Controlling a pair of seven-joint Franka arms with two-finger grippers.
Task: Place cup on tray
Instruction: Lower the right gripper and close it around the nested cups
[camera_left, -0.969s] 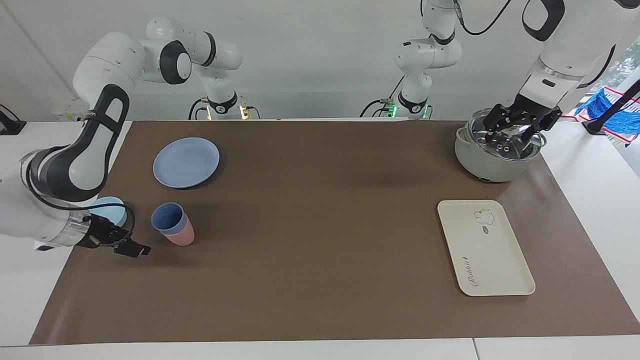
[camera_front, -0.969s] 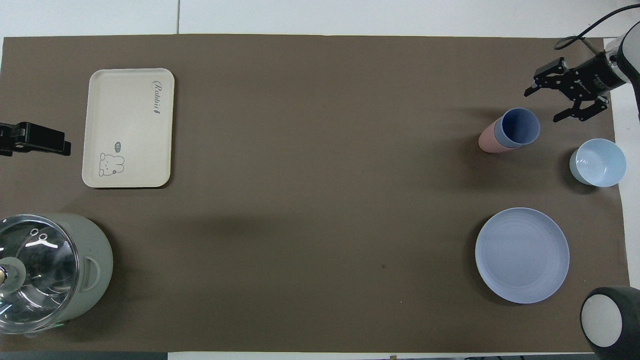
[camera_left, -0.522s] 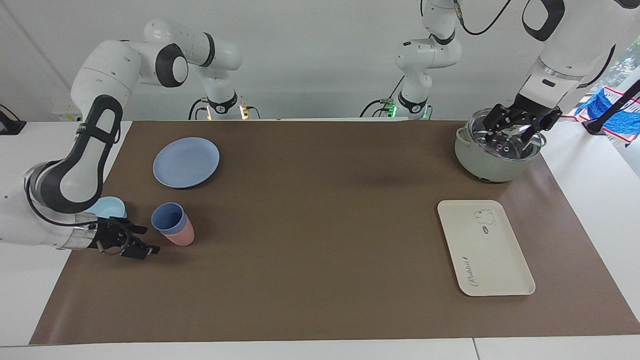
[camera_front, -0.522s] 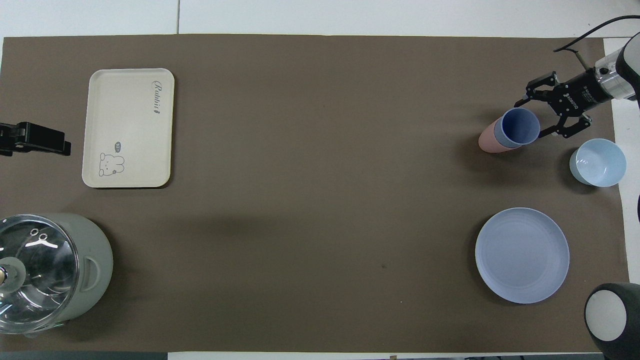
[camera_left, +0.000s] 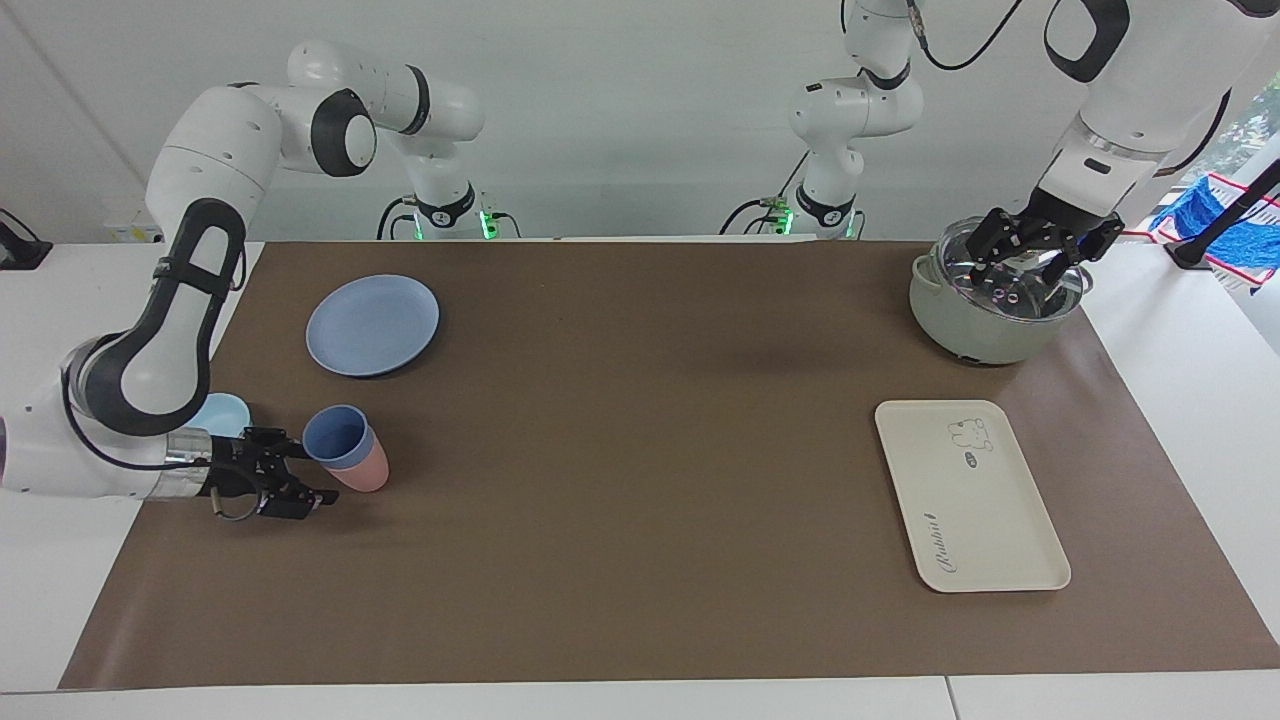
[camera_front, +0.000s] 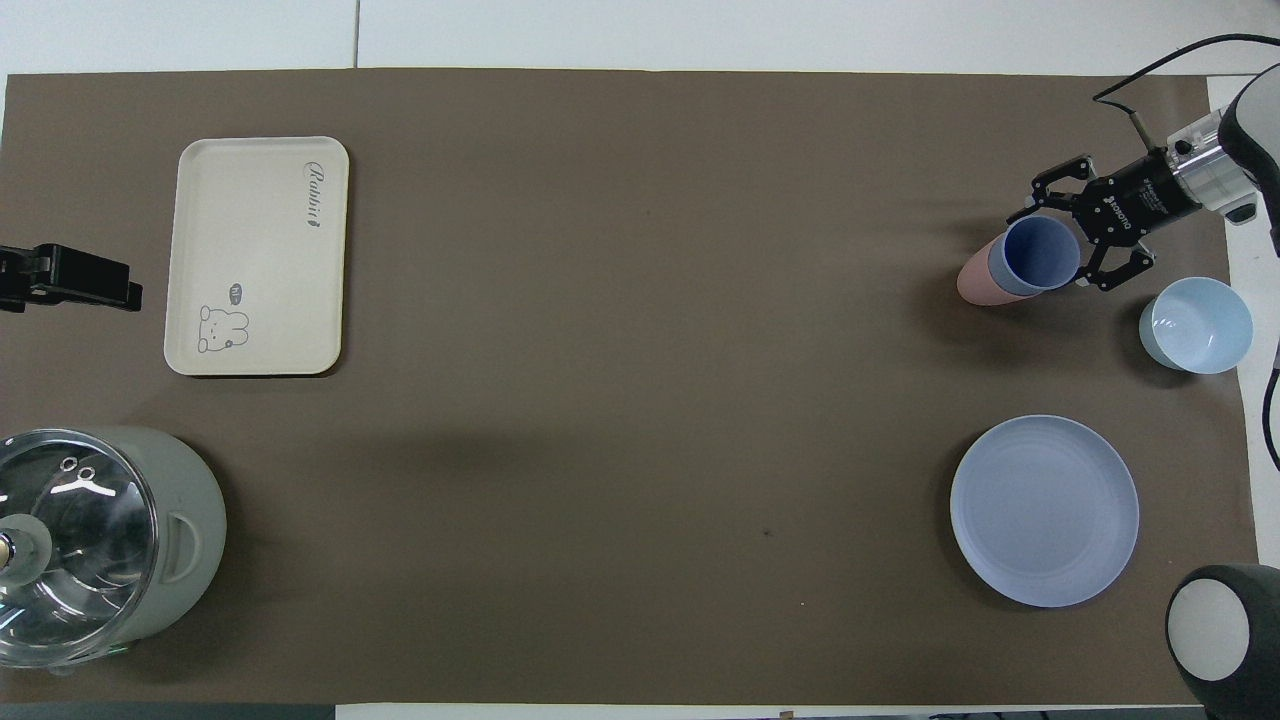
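The periwinkle-blue cup (camera_left: 335, 436) stands nested in a pink tumbler (camera_left: 369, 473) at the right arm's end of the brown mat; it also shows in the overhead view (camera_front: 1040, 255). My right gripper (camera_left: 314, 468) is open and low at the cup's side, one finger on each side of its rim in the overhead view (camera_front: 1052, 249). The cream tray (camera_left: 1000, 540) with the rabbit drawing lies bare at the left arm's end (camera_front: 255, 180). My left gripper (camera_left: 1030, 258) waits, open, high up near the tray.
A light-blue bowl (camera_left: 228, 409) stands beside the right gripper's wrist (camera_front: 1195, 325). A round blue plate (camera_left: 372, 325) lies nearer to the robots than the cup (camera_front: 1045, 510). A grey-green pot (camera_left: 985, 325) with a glass lid stands nearer to the robots than the tray.
My right gripper has moved along the mat toward the cup, from beside the bowl to the cup's side, with its fingers now around the rim. The left arm has not moved.
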